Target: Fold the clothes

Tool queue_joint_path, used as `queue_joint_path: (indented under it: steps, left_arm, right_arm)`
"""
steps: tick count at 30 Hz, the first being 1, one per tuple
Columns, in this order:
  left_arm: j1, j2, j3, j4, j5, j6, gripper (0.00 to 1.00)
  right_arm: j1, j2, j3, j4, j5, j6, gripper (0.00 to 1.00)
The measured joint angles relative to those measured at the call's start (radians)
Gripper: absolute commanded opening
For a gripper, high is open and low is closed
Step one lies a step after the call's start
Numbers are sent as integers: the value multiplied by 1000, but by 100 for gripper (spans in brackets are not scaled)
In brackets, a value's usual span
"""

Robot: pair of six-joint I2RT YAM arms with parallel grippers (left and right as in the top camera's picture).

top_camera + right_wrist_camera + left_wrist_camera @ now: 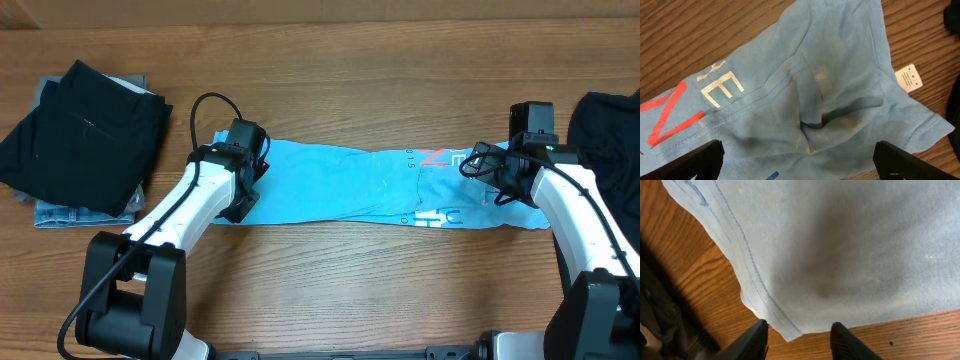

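A light blue T-shirt [360,185] lies folded into a long narrow strip across the middle of the table, with pale and red lettering near its right end. My left gripper [243,200] is half open and closing over the strip's left end; in the left wrist view the hemmed corner of the shirt [840,255] lies just ahead of the two fingers [799,337]. My right gripper [505,185] is open wide over the right end; in the right wrist view the folded fabric of the shirt [810,105] lies between the fingers, with a white label [909,78] beyond the right finger.
A stack of folded dark and denim garments [85,140] sits at the far left. Another dark garment [610,125] lies at the right edge. The wooden table [340,290] surrounds the shirt.
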Motion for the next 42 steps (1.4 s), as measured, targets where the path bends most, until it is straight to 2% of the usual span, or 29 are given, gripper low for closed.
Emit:
queue_joint_path:
  steps: [2,7,13,15,20,21,23,27,34,42]
  left_arm:
    - [0,0,0,10,-1,15,57]
    - [0,0,-13,44,-3,49,58]
    - [1,0,-59,94,-12,89,83]
    - [8,0,-58,111,-11,45,85]
    - [64,0,-14,85,53,-149,78]
    - [75,0,3,80,72,-171,69]
    - [113,0,60,71,151,-243,58]
    - [183,0,111,130,278,-320,52]
    - [275,42,115,237,467,-435,50]
    - [273,174,115,312,544,-475,50]
  right_arm:
    - [0,0,0,0,0,0,100]
    - [0,0,0,0,0,0,100]
    - [0,0,0,0,0,0,100]
    - [0,0,0,0,0,0,100]
    - [0,0,0,0,0,0,100]
    - [0,0,0,0,0,0,100]
    - [0,0,0,0,0,0,100]
    - [0,0,0,0,0,0,100]
    - [0,0,0,0,0,1,100]
    - [0,0,0,0,0,0,100]
